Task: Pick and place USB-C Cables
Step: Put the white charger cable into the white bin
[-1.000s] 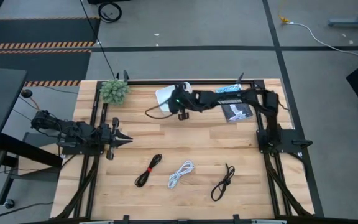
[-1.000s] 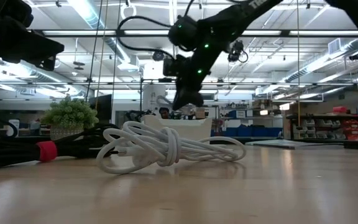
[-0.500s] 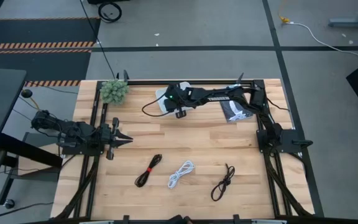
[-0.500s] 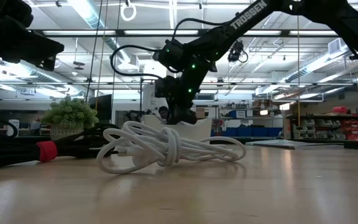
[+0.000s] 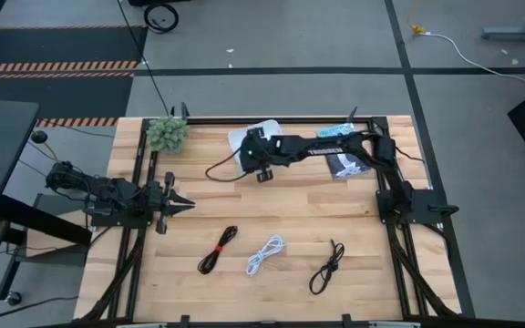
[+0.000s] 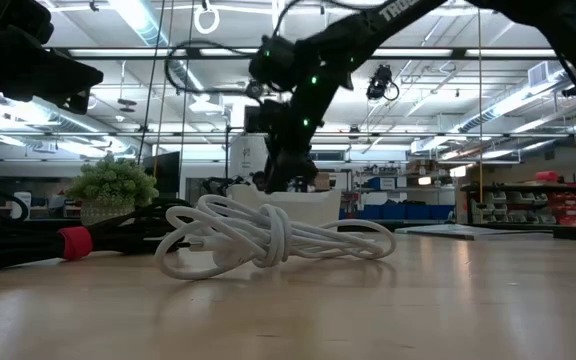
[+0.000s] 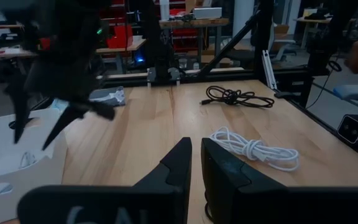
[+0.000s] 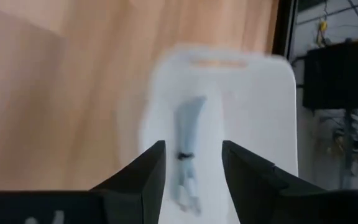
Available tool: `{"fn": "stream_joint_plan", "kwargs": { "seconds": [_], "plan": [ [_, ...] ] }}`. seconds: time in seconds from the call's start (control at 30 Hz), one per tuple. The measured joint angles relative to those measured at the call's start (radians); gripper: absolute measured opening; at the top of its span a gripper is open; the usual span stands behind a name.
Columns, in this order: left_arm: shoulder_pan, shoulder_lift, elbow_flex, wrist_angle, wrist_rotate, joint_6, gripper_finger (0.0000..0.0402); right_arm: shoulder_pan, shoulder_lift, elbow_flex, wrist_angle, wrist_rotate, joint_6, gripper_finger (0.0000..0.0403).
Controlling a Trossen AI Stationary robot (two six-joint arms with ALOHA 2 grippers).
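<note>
Above the white bin [image 5: 244, 137] at the table's far side hangs my right gripper [image 8: 193, 168], open. The short pale blue-grey cable [image 8: 188, 140] lies on the bin's floor under the gap between its fingers, untouched. My left gripper [image 7: 194, 158] is shut and waits near the table's left edge [image 5: 179, 202]. Three coiled cables lie flat on the near part of the table: the black one with a red tie [image 5: 217, 249], the white one [image 5: 265, 254] and the all-black one [image 5: 326, 267]. The low view has the white cable [image 6: 268, 235] in front.
A green potted plant [image 5: 167, 134] sits at the far left corner. The flat black-and-blue packet [image 5: 349, 164] lies under my right arm at the far right. Black frame rails [image 5: 139, 182] run along the table's sides. Bare wood lies between the bin and the coiled cables.
My right gripper has come down a little over the white bin. The three cables on the near part of the table lie as before.
</note>
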Motion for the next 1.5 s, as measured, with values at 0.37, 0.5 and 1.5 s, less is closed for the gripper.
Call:
{"fn": "stream_joint_plan", "kwargs": {
  "seconds": [0.37, 0.5, 1.5],
  "plan": [
    [0.000, 0.000, 0.000, 0.000, 0.000, 0.000, 0.0043, 0.131, -0.047, 0.000, -0.070, -0.470, 0.413, 0.0164],
    [0.000, 0.000, 0.000, 0.000, 0.000, 0.000, 0.0043, 0.170, -0.047, 0.000, -0.092, -0.556, 0.532, 0.0165],
    [0.000, 0.000, 0.000, 0.000, 0.000, 0.000, 0.0043, 0.536, -0.047, -0.174, 0.015, -0.381, 0.596, 0.0276]
  ]
}}
